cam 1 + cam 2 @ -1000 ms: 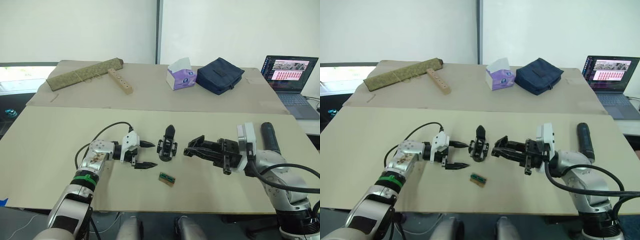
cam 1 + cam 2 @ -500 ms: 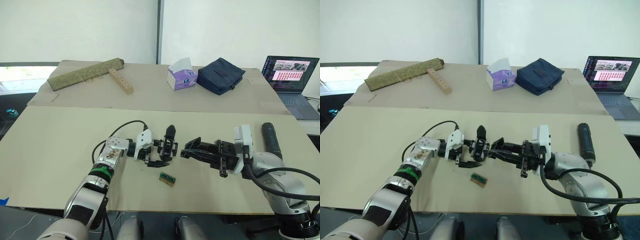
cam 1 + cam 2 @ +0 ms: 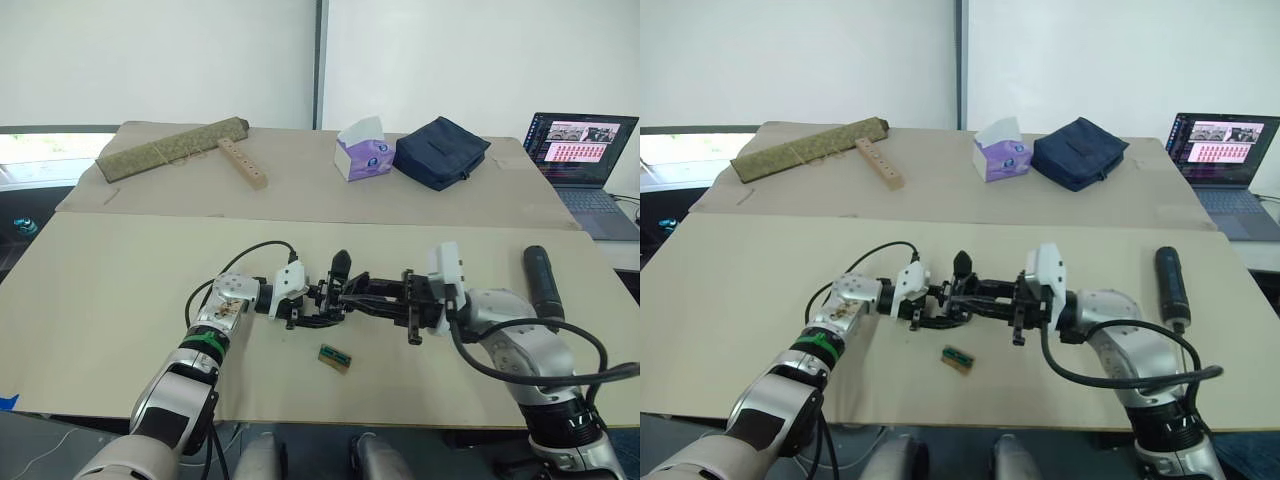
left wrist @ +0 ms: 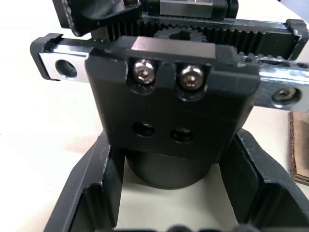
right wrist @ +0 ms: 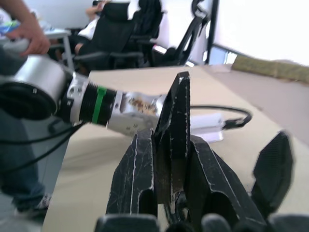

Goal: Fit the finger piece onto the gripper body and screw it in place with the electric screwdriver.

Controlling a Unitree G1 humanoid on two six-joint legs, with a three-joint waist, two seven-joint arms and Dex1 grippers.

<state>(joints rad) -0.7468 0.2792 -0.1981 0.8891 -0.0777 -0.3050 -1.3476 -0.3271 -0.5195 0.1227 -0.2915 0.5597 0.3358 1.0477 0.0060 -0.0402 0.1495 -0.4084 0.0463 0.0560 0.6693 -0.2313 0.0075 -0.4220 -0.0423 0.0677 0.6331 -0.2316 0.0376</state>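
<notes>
I have both arms reaching in low over the table [image 3: 100, 300], meeting at the gripper body [image 3: 336, 290], which stands upright near the table's middle with its pointed finger up. My left gripper [image 3: 312, 308] comes at the body from its left, forearm lying flat; in the left wrist view its 2 fingers [image 4: 91, 193] sit spread on either side of the body's round base [image 4: 164, 169], gripping it. My right gripper [image 3: 958, 297] stretches in from the body's right, arm nearly level. In the right wrist view its 2 fingers are closed on the black finger piece; the 1 finger [image 5: 273, 169] that stands apart is the body's own.

The electric screwdriver [image 3: 540, 283] lies flat well to the right of the body, beyond my right arm. A small green block [image 3: 334, 357] lies just in front of the body. Behind the body, well apart, sit a tissue box [image 3: 362, 148], a dark blue bag [image 3: 440, 150], a wooden strip [image 3: 240, 162] and a rolled mat [image 3: 170, 148]; a laptop [image 3: 585, 150] is open far right.
</notes>
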